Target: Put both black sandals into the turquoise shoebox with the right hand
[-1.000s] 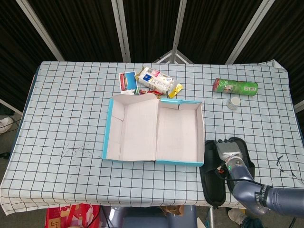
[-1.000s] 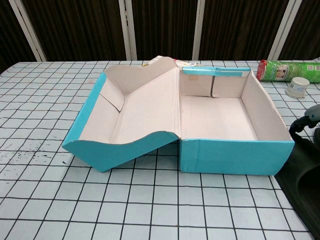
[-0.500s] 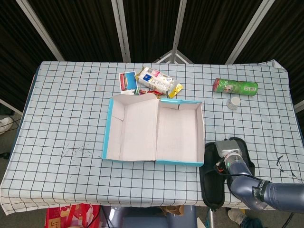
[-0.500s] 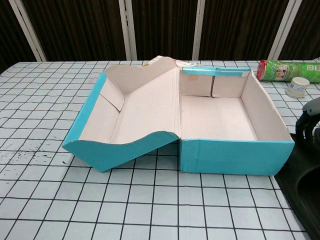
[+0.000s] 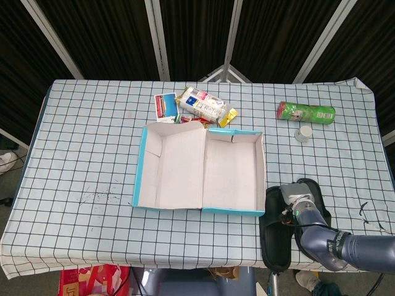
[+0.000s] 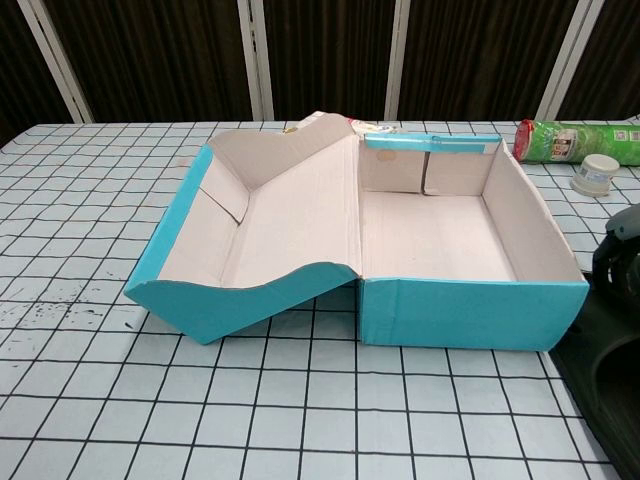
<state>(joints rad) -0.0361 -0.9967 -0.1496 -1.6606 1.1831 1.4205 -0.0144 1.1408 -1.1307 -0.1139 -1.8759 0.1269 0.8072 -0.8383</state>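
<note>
Sandals sit at the lower right beside the empty shoebox, and the right hand is down on them, its grip too hidden to tell.

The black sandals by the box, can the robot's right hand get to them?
Probably yes. The right hand is already down on the black sandals at the table's near edge, right of the turquoise shoebox. Nothing lies between. Whether it grips one cannot be told.
</note>
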